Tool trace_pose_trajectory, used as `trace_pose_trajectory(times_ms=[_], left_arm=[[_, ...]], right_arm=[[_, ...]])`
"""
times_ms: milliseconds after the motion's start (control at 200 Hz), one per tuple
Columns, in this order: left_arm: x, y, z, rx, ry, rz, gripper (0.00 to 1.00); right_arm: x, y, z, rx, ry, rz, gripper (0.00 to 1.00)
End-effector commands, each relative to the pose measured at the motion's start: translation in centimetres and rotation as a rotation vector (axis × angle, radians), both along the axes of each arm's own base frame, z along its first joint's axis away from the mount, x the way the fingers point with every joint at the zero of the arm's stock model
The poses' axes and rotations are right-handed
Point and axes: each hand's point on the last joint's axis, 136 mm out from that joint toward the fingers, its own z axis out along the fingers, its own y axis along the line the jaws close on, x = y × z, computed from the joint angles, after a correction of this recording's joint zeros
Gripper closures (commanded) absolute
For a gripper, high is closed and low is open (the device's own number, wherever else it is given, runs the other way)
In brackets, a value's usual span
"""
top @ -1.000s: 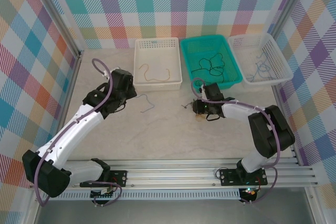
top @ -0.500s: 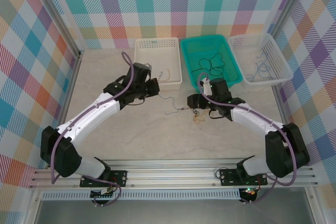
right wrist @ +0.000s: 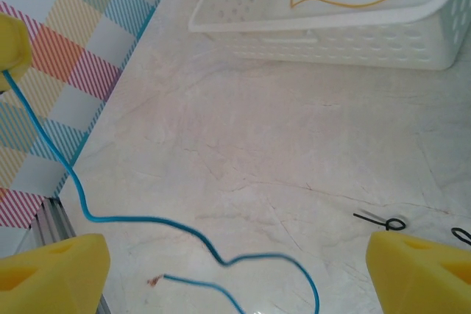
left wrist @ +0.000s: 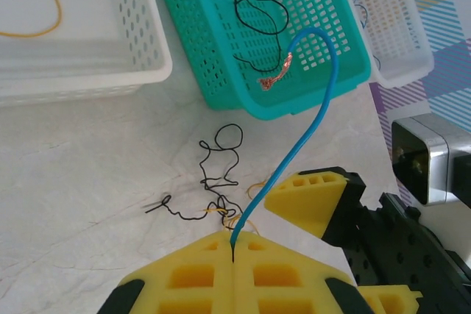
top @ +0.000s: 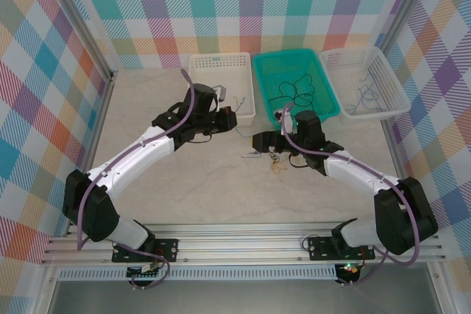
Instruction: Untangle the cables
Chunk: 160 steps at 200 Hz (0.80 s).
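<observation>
My left gripper [left wrist: 233, 237] is shut on one end of a blue cable [left wrist: 318, 119], which arcs up to a bare copper tip over the teal basket [left wrist: 221, 56]. In the top view that gripper [top: 229, 118] hangs mid-table with the blue cable [top: 243, 134] trailing right. My right gripper [top: 259, 141] stands close beside it, open. In the right wrist view its fingers [right wrist: 59, 270] stand wide apart and the blue cable [right wrist: 221, 255] loops loosely between them, untouched. A tangle of black cable [left wrist: 217, 174] and orange cable [top: 278, 169] lies on the table below.
Three baskets line the back: a white one [top: 221, 56] with an orange cable [right wrist: 353, 1], the teal one [top: 259, 86] with black cables, and a white one [top: 397, 93] with blue cables. Checked walls close in both sides.
My left arm has swung right from the table's left side, carrying the blue cable up to the right gripper. The right gripper has opened wide and shifted left, off the tangle.
</observation>
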Motion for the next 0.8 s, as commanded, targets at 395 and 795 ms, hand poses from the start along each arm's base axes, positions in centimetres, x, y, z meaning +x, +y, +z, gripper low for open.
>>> trace_pose_trajectory(times_ms=[395, 795], left_arm=[[-0.3, -1.4, 2.5, -0.064, -0.055, -0.049, 1.0], [-0.9, -2.7, 2.7, -0.124, -0.033, -0.108, 1.0]], right_arm=[[-0.3, 1.3, -2.0, 0.001, -0.018, 0.044, 0.2], [0.6, 1.4, 0.0, 0.028, -0.15, 0.029, 0.42]])
